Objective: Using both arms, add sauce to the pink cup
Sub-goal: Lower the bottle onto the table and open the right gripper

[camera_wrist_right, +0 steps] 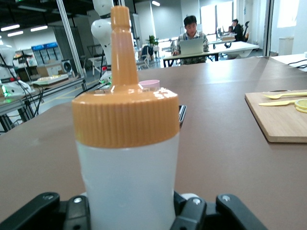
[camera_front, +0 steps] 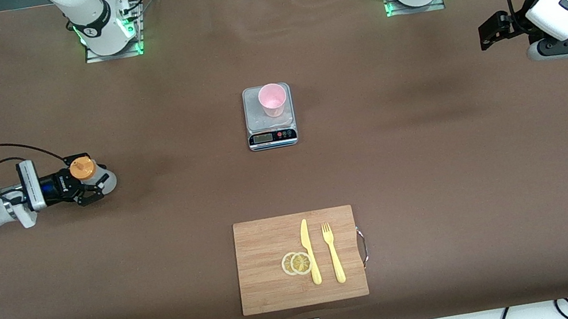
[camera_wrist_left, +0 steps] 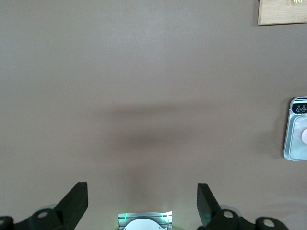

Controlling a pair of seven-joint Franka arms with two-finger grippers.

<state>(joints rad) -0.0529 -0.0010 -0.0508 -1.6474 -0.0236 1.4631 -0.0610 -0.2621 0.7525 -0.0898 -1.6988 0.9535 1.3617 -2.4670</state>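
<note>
The sauce (camera_front: 82,169), a whitish squeeze bottle with an orange nozzle cap, stands upright low over the table at the right arm's end. My right gripper (camera_front: 93,187) is shut on its body from the side. In the right wrist view the sauce (camera_wrist_right: 127,158) fills the middle between the gripper's (camera_wrist_right: 129,213) jaws. The pink cup (camera_front: 272,99) stands on a grey scale (camera_front: 270,127) at the table's middle; its rim (camera_wrist_right: 149,84) peeks out next to the bottle. My left gripper (camera_front: 495,29) waits open and empty above bare table at the left arm's end, seen also in its own view (camera_wrist_left: 142,199).
A wooden cutting board (camera_front: 298,259) lies nearer the front camera than the scale, carrying a yellow knife (camera_front: 309,251), a yellow fork (camera_front: 333,253) and two lemon slices (camera_front: 296,263). The scale (camera_wrist_left: 297,129) and a board corner (camera_wrist_left: 283,12) show in the left wrist view.
</note>
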